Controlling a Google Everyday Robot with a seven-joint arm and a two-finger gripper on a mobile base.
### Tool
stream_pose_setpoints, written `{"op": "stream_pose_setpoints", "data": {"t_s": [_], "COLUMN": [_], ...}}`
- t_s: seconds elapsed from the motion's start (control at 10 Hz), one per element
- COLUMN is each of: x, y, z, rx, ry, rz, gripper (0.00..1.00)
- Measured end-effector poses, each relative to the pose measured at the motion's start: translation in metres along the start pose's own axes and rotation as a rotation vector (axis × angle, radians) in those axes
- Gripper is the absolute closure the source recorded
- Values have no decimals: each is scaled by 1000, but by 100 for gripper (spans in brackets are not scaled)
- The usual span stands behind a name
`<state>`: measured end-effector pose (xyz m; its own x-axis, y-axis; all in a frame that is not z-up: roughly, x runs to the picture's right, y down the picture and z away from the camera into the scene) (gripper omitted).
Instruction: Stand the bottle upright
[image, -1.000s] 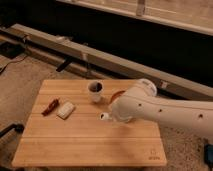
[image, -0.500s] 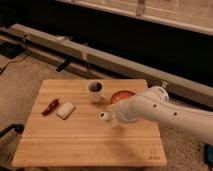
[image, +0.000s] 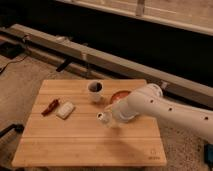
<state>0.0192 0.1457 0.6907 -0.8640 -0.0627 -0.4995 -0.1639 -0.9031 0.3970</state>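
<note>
The small whitish bottle (image: 104, 119) is held in my gripper above the wooden table (image: 75, 145), right of the middle and in front of the cup. Its capped end points left, and I cannot tell whether it is level or tilts. My gripper (image: 113, 113) is at the end of the white arm (image: 160, 107), right against the bottle's right end, and the arm hides most of it. The arm reaches in from the right, well above the table.
A white cup with a dark inside (image: 95, 90) stands at the back middle. An orange bowl (image: 120, 94) sits just right of it, partly behind the arm. A flat white block (image: 65, 110) and a red item (image: 50, 106) lie at the left. Rails run behind the table.
The arm's upper part has swung to the right, uncovering more of the orange bowl. The bottle and the gripper end stay at nearly the same spot.
</note>
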Motion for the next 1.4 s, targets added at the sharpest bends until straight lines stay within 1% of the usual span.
{"op": "stream_pose_setpoints", "data": {"t_s": [0.2, 0.5, 0.6, 0.7, 0.8, 0.9, 1.0, 1.1, 1.2, 1.3, 1.4], "x": [-3, -3, -2, -3, -6, -7, -4, -4, -4, -6, -7], "y": [1, 0, 0, 0, 1, 0, 1, 1, 2, 2, 2], "z": [7, 18, 22, 23, 25, 26, 26, 23, 15, 9, 3], "rx": [34, 76, 87, 90, 92, 90, 80, 54, 12, -11, -31], "ry": [26, 50, 56, 64, 98, 109, 96, 84, 86, 96, 116], "rz": [30, 53, 54, 63, 98, 109, 99, 93, 90, 92, 91], "gripper": [100, 100, 100, 100, 100, 100, 100, 100, 100, 100, 100]}}
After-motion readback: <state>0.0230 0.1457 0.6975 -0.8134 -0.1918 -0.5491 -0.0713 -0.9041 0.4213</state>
